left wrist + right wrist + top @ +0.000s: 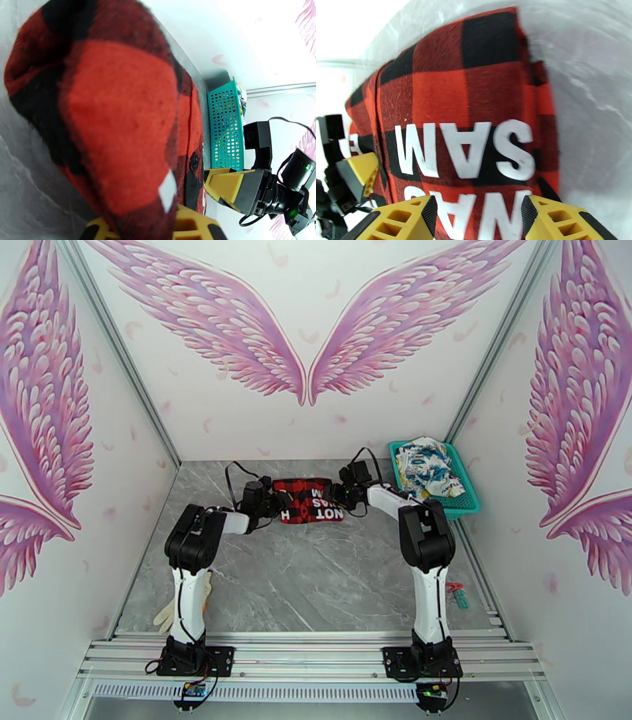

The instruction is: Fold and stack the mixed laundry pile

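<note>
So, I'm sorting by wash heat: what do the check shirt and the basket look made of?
The red-and-black check shirt looks like soft woven cloth, perhaps brushed flannel: twill lines and a fuzzy nap show. The teal mesh basket looks like rigid matte moulded plastic: an even grid of holes.

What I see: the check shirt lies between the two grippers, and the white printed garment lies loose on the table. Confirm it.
One thing is wrong: the white printed garment sits in the teal basket at the far right, not loose on the table, as the top external view shows. The check shirt part stands.
</note>
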You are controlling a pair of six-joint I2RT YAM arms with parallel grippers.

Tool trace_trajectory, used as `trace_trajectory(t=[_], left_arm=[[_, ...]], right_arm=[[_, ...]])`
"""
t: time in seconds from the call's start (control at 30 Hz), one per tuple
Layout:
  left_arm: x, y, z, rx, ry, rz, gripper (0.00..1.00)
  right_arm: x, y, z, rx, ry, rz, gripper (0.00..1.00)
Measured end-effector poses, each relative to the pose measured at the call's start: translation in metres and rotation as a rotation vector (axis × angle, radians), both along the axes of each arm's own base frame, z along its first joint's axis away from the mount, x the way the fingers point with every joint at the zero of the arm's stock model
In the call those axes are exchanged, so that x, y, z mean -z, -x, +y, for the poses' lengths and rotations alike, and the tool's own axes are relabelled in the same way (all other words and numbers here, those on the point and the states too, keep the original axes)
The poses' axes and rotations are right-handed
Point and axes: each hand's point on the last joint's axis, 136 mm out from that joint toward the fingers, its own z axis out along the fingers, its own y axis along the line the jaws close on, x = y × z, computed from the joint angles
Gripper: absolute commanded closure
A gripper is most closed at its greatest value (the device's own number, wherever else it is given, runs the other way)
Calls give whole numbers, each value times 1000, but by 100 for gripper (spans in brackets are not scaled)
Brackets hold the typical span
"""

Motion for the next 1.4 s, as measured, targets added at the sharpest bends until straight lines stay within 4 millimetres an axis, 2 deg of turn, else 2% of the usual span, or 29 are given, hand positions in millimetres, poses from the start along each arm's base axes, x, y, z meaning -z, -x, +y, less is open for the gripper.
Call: trace_trajectory(t=[0.13,0.3,0.4,0.53,0.63,0.7,0.77,0.93,1.03,1.13,1.2,1.27,1.3,1.4], left_arm=[[1,1,2,10,-9,0,97],[1,3,4,25,-32,1,100],[-2,4,5,35,-47,4,100],[-16,7,9,48,-78,0,100],[-35,11,12,60,-109,-17,100],[-53,11,14,65,-130,-40,100],[-75,12,18,67,-158,-70,100],[-118,18,32,86,-252,-121,100],[-131,22,42,105,-321,-123,100],[-130,27,50,130,-387,-105,100],[-125,33,52,151,-417,-86,100],[-118,40,53,174,-445,-65,100],[-115,42,54,184,-456,-59,100],[-112,47,53,210,-478,-51,100]], right_arm=[[2,-5,-11,78,-83,19,67],[11,2,7,98,-133,56,92],[18,-2,23,93,-157,53,94],[40,-5,44,80,-178,83,94],[38,-13,60,61,-209,74,94],[38,-18,81,34,-231,66,94],[36,-20,109,-4,-259,58,94],[22,-15,204,-123,-355,24,93],[12,-1,254,-181,-421,14,92],[13,19,278,-214,-457,38,85],[21,29,272,-217,-452,59,81],[35,41,242,-193,-428,102,76],[33,44,230,-185,-422,103,74],[27,47,164,-107,-391,119,64]])
